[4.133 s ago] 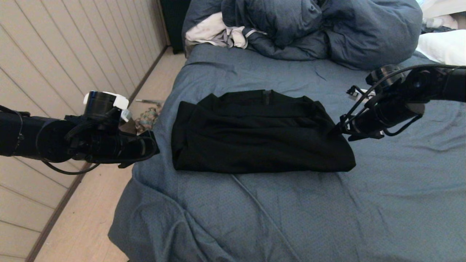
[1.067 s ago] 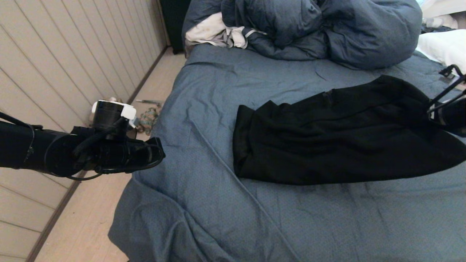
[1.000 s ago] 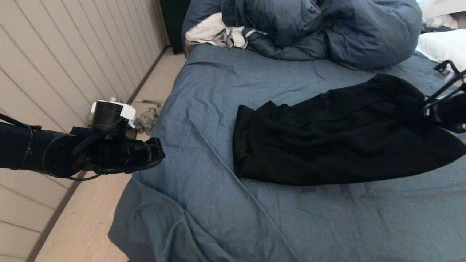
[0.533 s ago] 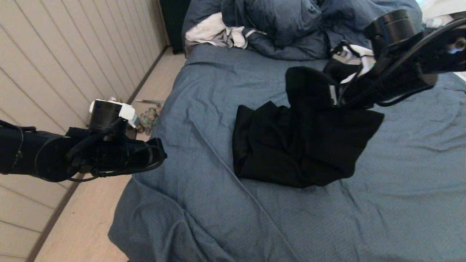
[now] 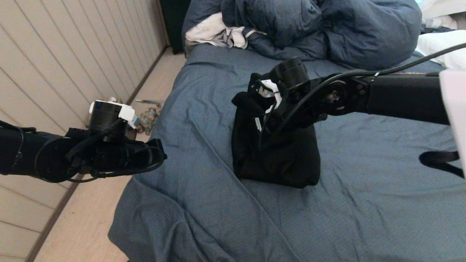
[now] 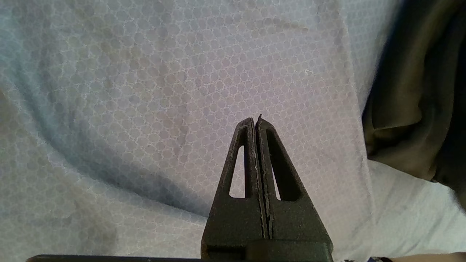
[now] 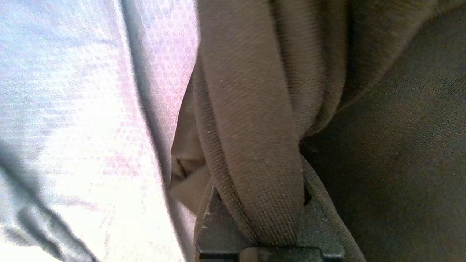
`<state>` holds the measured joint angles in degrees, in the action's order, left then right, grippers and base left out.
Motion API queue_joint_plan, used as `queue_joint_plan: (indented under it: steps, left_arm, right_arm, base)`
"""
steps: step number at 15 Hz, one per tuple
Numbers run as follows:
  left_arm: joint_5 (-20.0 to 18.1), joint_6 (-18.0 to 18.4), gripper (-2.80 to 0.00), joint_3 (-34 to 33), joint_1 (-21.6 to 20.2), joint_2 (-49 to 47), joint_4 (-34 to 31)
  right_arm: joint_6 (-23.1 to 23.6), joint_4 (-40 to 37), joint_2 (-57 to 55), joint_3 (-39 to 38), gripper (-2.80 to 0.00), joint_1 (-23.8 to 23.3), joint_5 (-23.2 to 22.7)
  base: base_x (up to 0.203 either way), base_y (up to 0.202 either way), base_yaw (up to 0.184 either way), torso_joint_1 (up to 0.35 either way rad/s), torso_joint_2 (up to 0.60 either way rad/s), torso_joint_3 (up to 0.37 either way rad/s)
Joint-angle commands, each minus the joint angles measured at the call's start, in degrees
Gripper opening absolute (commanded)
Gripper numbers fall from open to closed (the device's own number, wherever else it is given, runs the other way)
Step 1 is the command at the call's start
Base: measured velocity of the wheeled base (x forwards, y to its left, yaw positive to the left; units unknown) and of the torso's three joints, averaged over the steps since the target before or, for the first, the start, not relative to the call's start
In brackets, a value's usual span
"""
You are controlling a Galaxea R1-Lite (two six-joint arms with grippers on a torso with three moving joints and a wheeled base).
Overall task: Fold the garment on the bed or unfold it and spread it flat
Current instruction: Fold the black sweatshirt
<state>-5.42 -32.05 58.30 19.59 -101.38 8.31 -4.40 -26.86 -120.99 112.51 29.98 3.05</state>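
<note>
I see the bed (image 5: 364, 203) filling most of my head view, its blue-grey sheet creased with long wrinkles and hanging over the near left corner. The garment (image 5: 287, 160) sits bunched in a compact black heap around the middle of the mattress. My right claw (image 5: 267, 109) is down on top of the heap's far left side, clenched on a thick fold of the black fabric; the right wrist view shows that fold pinched between the fingers. My left claw (image 6: 256, 122) hangs at the bed's left edge, fingers pressed together on nothing, above bare sheet with the garment just off to one side. A puffy dark blue duvet (image 5: 327, 29) is heaped at the far end, with a white-grey cloth (image 5: 214, 31) beside it. Pale plank flooring (image 5: 83, 225) runs along a panelled wall (image 5: 54, 54) on the left.
</note>
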Motion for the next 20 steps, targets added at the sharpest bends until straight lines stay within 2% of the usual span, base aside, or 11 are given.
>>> queue_joint_plan:
  steps: [1,2,3,7,13,20]
  left_arm:
    - [0.0,-0.2,-2.8,0.0,0.0,-0.5,0.1]
    - [0.0,-0.2,-2.8,0.0,0.0,-0.5,0.1]
    - [0.0,-0.2,-2.8,0.0,0.0,-0.5,0.1]
    - [0.0,-0.2,-2.8,0.1,0.0,-0.8,0.0]
    - [0.0,-0.2,-2.8,0.2,0.0,-1.4,0.1]
    - [0.0,-0.1,-2.8,0.2,0.0,-1.6,0.1]
  right_arm:
    - [-0.2,0.0,-2.6,0.0,-2.8,0.3,0.0]
    - [-0.6,-0.3,-2.8,-0.1,-2.8,0.4,0.3]
    - [-0.6,-0.4,-2.8,-0.1,0.0,0.4,0.9]
    - [-2.0,0.8,-1.3,-0.1,0.0,0.2,1.6]
    - [-4.1,1.1,7.4,-0.2,0.0,1.4,1.7]
    - [-5.0,1.2,8.1,-0.2,0.0,1.9,1.8]
  base:
    - [0.0,0.0,0.0,0.0,0.0,0.0]
    - [0.0,0.0,0.0,0.0,0.0,0.0]
    - [0.0,0.0,0.0,0.0,0.0,0.0]
    - [0.0,0.0,0.0,0.0,0.0,0.0]
    - [0.0,0.0,0.0,0.0,0.0,0.0]
    - [0.0,0.0,0.0,0.0,0.0,0.0]
